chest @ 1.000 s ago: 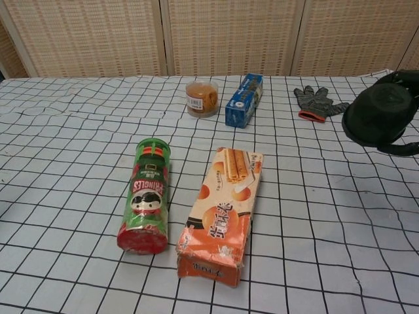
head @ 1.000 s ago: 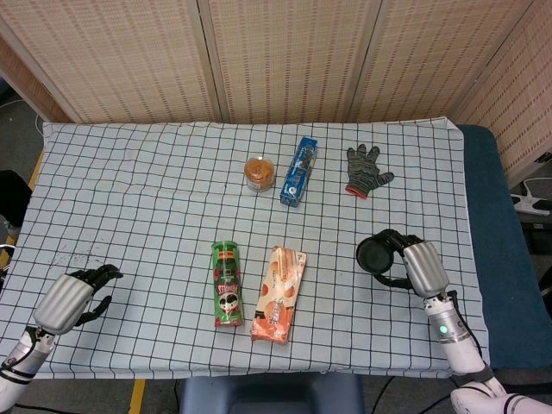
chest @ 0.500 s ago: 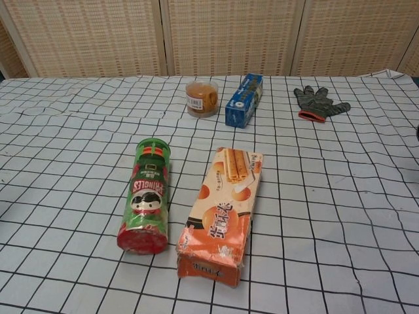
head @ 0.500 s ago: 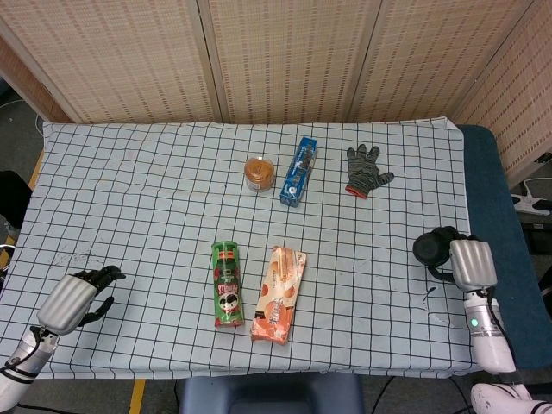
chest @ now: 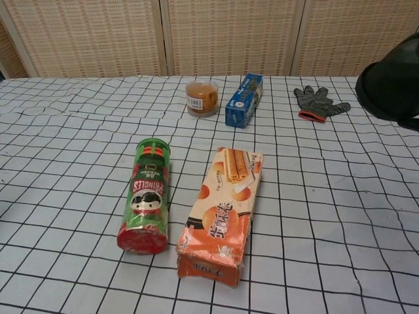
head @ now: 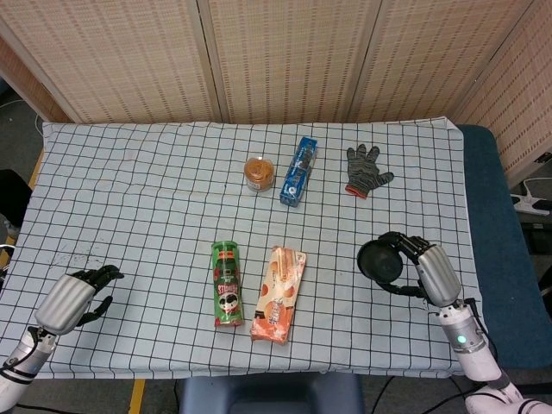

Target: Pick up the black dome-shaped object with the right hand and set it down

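Note:
The black dome-shaped object is in my right hand, whose fingers wrap its right side, over the right part of the checked tablecloth. In the chest view the dome shows at the upper right edge, held off the cloth; the hand itself is mostly cut off there. My left hand rests near the front left corner of the table, holding nothing, its fingers loosely apart.
A green Pringles can and an orange biscuit box lie side by side at front centre. Further back are a small jar, a blue box and a grey glove. The table's right edge is close to the right hand.
Half a second ago the right hand held the dome at the table's right edge; it has swung back left with it. In the chest view the dome has come back into sight, higher up.

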